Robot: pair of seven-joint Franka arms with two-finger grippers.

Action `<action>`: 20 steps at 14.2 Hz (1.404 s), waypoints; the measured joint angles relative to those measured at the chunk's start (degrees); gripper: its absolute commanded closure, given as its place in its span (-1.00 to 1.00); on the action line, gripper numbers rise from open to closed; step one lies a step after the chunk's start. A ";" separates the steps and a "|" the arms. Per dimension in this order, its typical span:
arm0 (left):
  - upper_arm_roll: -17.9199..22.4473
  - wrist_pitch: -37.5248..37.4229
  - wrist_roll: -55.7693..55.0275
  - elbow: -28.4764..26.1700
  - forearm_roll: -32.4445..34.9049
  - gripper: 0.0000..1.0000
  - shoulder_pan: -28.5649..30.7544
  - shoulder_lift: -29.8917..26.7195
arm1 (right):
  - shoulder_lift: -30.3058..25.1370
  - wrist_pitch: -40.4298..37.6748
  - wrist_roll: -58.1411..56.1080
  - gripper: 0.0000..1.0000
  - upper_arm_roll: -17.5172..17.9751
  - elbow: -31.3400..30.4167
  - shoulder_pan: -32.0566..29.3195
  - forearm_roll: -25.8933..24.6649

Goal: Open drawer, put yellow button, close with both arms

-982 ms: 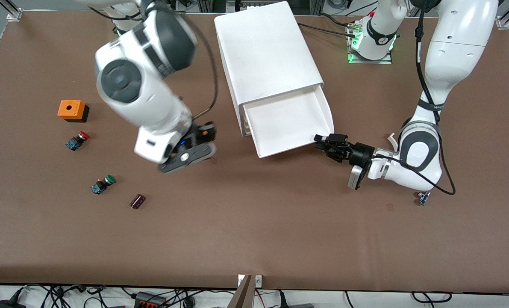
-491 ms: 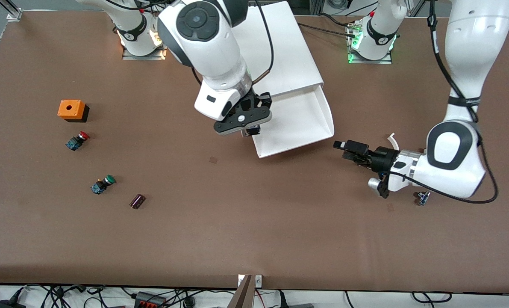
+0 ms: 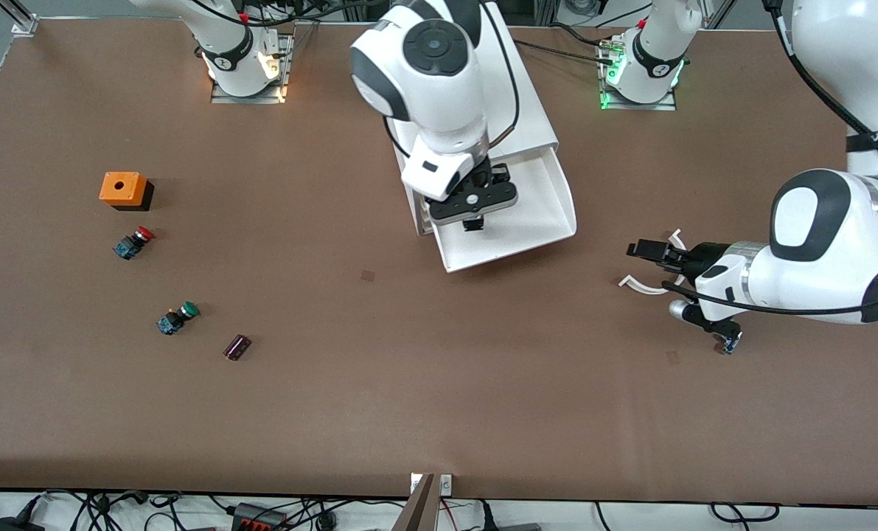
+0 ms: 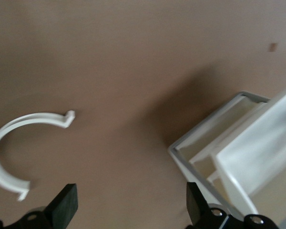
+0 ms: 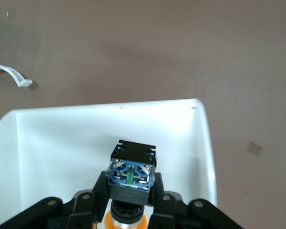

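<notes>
The drawer [image 3: 538,210], the top one of the white cabinet [image 3: 531,110], stands pulled out toward the front camera. My right gripper [image 3: 472,218] hangs over the tray and is shut on the yellow button [image 5: 131,174]. In the right wrist view the button's dark blue-black body points away and its orange cap [image 5: 126,220] sits low between the fingers [image 5: 96,187], with the white drawer [image 5: 57,143] beneath. My left gripper [image 3: 649,258] is open over bare table beside the drawer, toward the left arm's end. Its fingers [image 4: 64,206] hold nothing, and the drawer's corner [image 4: 238,157] shows next to them.
A white curved plastic strip [image 3: 639,285] [image 4: 16,138] lies on the table by the left gripper. A small blue part [image 3: 730,343] lies under the left arm. Toward the right arm's end are an orange box [image 3: 123,188], a red-capped button [image 3: 133,242], a green-capped button [image 3: 178,318] and a dark cylinder [image 3: 237,346].
My right arm swung from over the table to above the open drawer, carrying the button. My left gripper let go of the drawer's front corner, opened and drew back toward the left arm's end.
</notes>
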 measured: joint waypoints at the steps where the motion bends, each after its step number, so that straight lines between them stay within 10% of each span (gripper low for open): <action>1: -0.06 -0.09 -2.08 0.16 2.96 -1.00 -0.11 -0.48 | 0.49 0.12 0.69 1.00 -0.01 0.00 0.84 -0.31; 7: -0.33 -0.80 -8.43 6.82 16.46 -1.00 -0.81 -2.89 | 1.80 1.15 1.13 1.00 -0.03 0.01 1.96 -0.37; 16: -0.28 -1.16 -10.53 7.40 17.48 -1.00 -0.86 -2.27 | 3.73 1.49 1.66 1.00 0.01 0.01 2.82 -0.33; 17: -0.28 -1.18 -10.56 7.39 17.48 -1.00 -0.85 -2.24 | 3.74 1.49 1.87 0.35 0.01 0.01 2.84 -0.33; 18: -0.27 -1.19 -10.58 7.39 17.48 -1.00 -0.84 -2.24 | 3.74 1.49 2.04 -0.99 0.01 0.01 2.84 -0.33; 20: -0.27 -1.19 -10.60 7.39 17.48 -1.00 -0.84 -2.24 | 3.74 1.53 2.83 -1.00 -0.02 0.01 2.83 -0.33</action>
